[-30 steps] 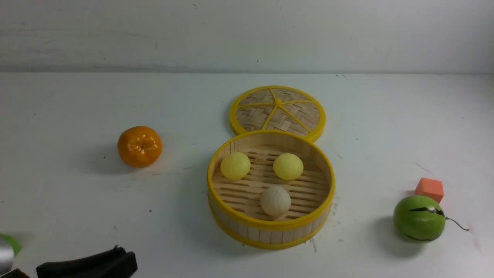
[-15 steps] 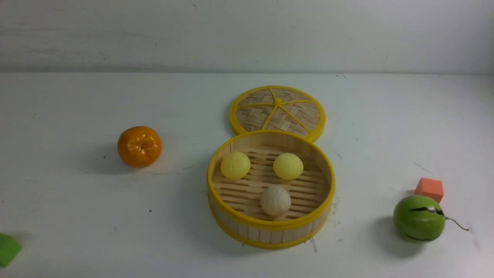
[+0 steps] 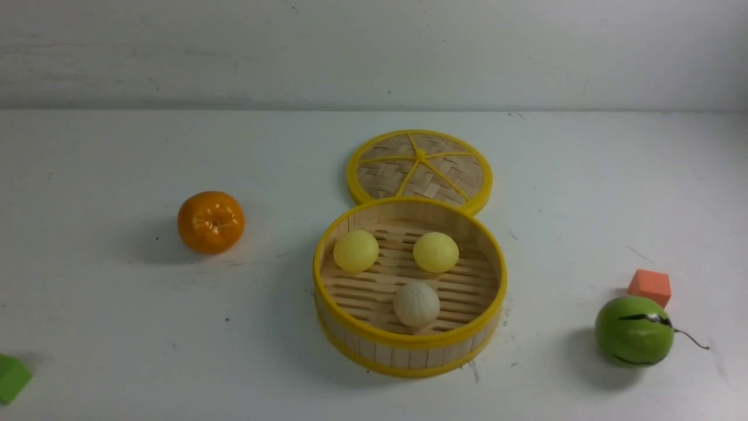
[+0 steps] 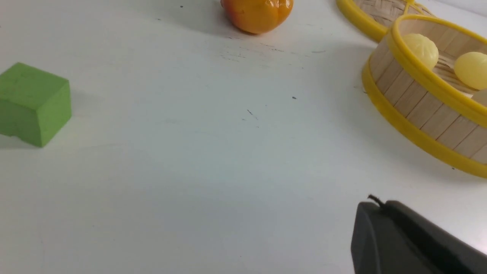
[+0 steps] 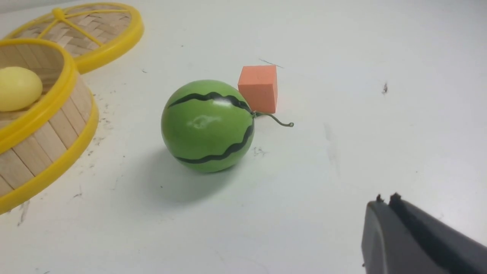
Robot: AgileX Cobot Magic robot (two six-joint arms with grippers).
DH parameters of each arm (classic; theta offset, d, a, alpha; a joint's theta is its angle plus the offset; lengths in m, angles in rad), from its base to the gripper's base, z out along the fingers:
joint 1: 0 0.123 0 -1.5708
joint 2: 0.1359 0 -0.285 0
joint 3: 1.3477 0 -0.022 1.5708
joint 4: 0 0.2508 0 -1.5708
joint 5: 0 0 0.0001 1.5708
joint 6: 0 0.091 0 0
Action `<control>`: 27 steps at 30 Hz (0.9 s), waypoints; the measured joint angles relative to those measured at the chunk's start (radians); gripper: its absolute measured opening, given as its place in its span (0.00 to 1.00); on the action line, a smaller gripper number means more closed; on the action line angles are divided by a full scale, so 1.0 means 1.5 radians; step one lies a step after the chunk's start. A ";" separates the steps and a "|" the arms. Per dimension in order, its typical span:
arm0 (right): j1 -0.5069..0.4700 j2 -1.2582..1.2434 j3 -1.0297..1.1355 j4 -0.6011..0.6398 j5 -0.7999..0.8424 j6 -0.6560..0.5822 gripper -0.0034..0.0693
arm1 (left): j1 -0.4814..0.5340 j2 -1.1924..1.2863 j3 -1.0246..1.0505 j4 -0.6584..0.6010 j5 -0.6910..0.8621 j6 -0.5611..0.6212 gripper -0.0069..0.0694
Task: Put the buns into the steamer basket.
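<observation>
The steamer basket (image 3: 409, 351) stands at the table's middle, a round bamboo tray with yellow rims. Inside it lie all three buns: two pale yellow ones (image 3: 356, 251) (image 3: 435, 252) at the back and a pleated off-white one (image 3: 416, 304) at the front. The left wrist view shows the steamer basket (image 4: 414, 110) with two yellow buns (image 4: 420, 49) (image 4: 471, 70). My left gripper (image 4: 374, 203) is shut and empty over bare table, well apart from the basket. My right gripper (image 5: 386, 201) is shut and empty too, near the watermelon ball. Neither gripper shows in the front view.
The woven lid (image 3: 421, 169) lies flat behind the basket. An orange tangerine (image 3: 211, 221) sits to the left, a green block (image 3: 11, 377) at the front left edge. A green watermelon ball (image 3: 634, 331) and an orange cube (image 3: 650, 286) sit at the right.
My left gripper has pulled back out of the front view's lower left corner and its jaws have shut. The buns and basket have not moved.
</observation>
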 joint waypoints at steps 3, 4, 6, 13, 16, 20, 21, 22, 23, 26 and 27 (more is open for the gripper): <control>0.000 0.000 0.000 0.000 0.000 0.000 0.06 | 0.000 0.000 0.000 -0.001 0.000 0.000 0.07; 0.000 0.000 0.000 0.000 0.000 0.000 0.06 | 0.000 0.000 0.000 -0.001 -0.001 0.000 0.07; 0.000 0.000 0.000 0.000 0.000 0.000 0.06 | 0.000 0.000 0.000 -0.001 -0.001 0.000 0.07; 0.000 0.000 0.000 0.000 0.000 0.000 0.07 | 0.000 0.000 0.000 -0.001 -0.001 0.000 0.07; 0.000 0.000 0.000 0.000 0.000 0.000 0.07 | 0.000 0.000 0.000 -0.001 -0.001 0.000 0.07; 0.000 0.000 0.000 0.000 0.000 0.000 0.07 | 0.000 0.000 0.000 -0.001 -0.001 0.000 0.07; 0.000 0.000 0.000 0.000 0.000 0.000 0.07 | 0.000 0.000 0.000 -0.001 -0.001 0.000 0.07; 0.000 0.000 0.000 0.000 0.000 0.000 0.08 | 0.000 0.000 0.000 -0.001 -0.001 0.000 0.07; 0.000 0.000 0.000 0.000 0.000 0.000 0.08 | 0.000 0.000 0.000 -0.001 -0.001 0.000 0.07; 0.000 0.000 0.000 0.000 0.000 0.000 0.08 | 0.000 0.000 0.000 -0.001 -0.001 0.000 0.07; 0.000 0.000 0.000 0.000 0.000 0.000 0.08 | 0.000 0.000 0.000 -0.001 -0.001 0.000 0.07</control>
